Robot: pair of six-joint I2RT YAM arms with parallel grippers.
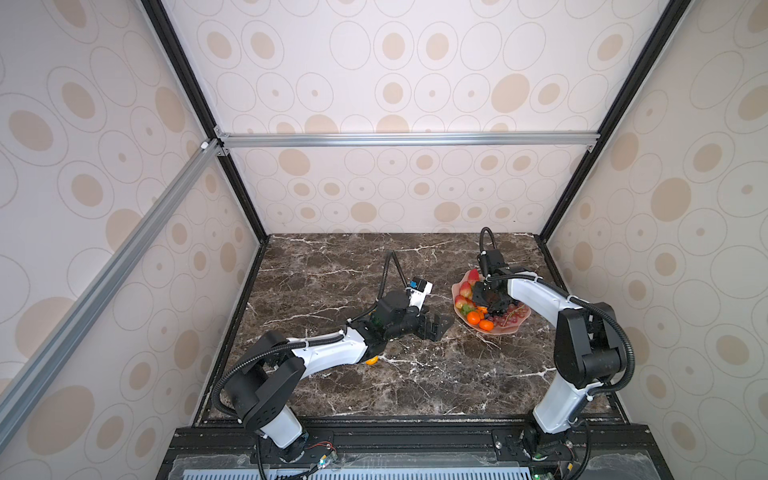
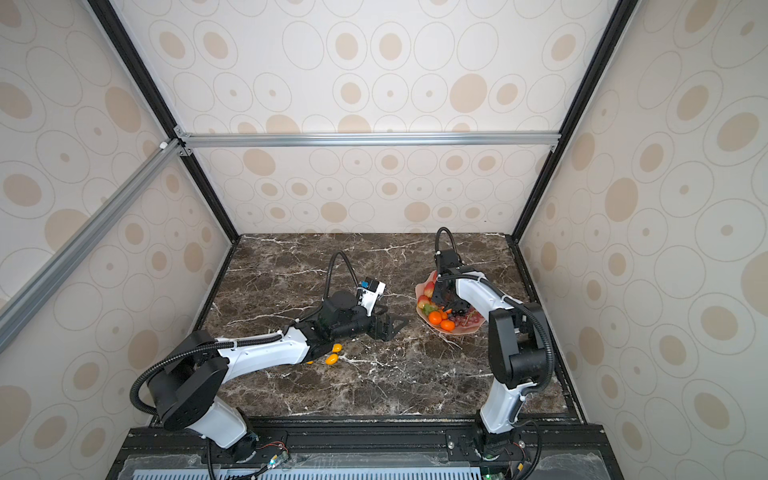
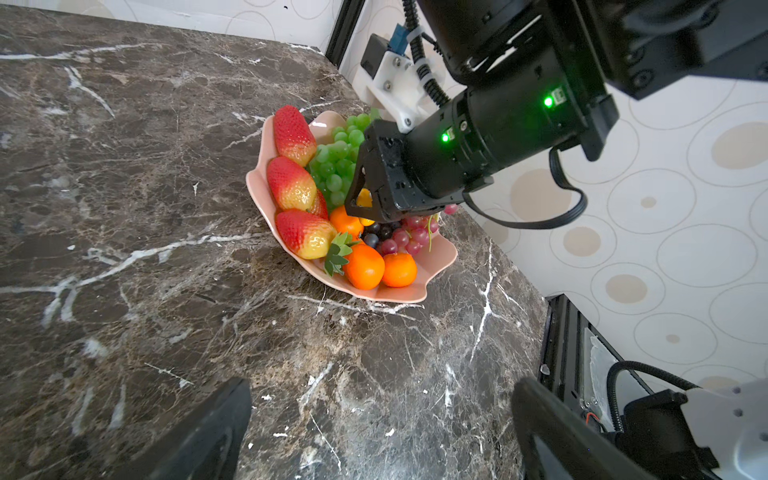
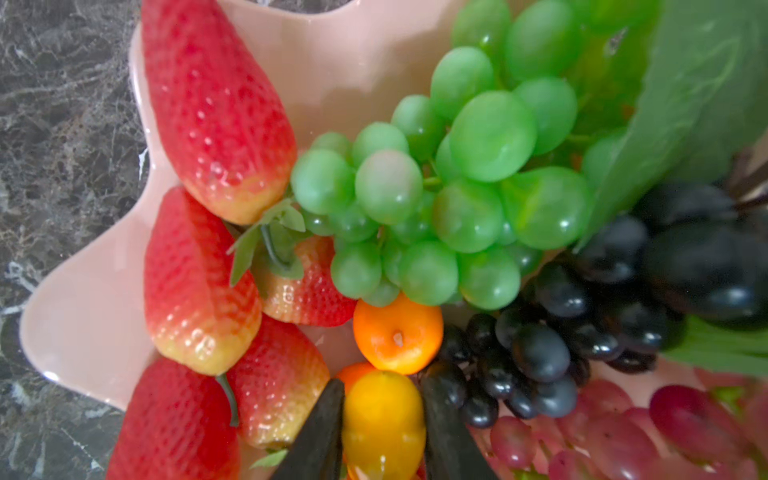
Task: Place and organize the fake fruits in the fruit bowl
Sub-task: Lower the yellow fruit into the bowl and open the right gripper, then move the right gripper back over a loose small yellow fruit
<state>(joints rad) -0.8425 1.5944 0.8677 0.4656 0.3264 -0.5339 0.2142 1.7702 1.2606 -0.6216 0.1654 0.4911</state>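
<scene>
The fruit bowl [image 1: 509, 328], pale pink with a wavy rim, sits on the dark marble tabletop [image 1: 374, 390], on the right side in both top views. It is nearly full. Red strawberries [image 3: 293, 135] line the edge toward the left arm, and a green grape bunch [image 4: 469, 174] lies beside them. A dark grape bunch [image 4: 540, 349] and a red grape bunch [image 3: 409, 237] lie farther in. Round oranges [image 3: 364, 266] sit at the near rim.

The right end effector [image 4: 382, 390] hangs low over the middle of the bowl, pointing down. Its two fingers [image 4: 324, 436] press against either side of a yellow oval fruit [image 4: 384, 419], pinching it just above the other fruit.

Three yellow-orange oval fruits [image 2: 332, 358] lie on the tabletop, well apart from the bowl and partly tucked under the left forearm.

The left end effector [image 1: 436, 326] rests low near the bowl's left side. Its jaws are spread wide and hold nothing.
</scene>
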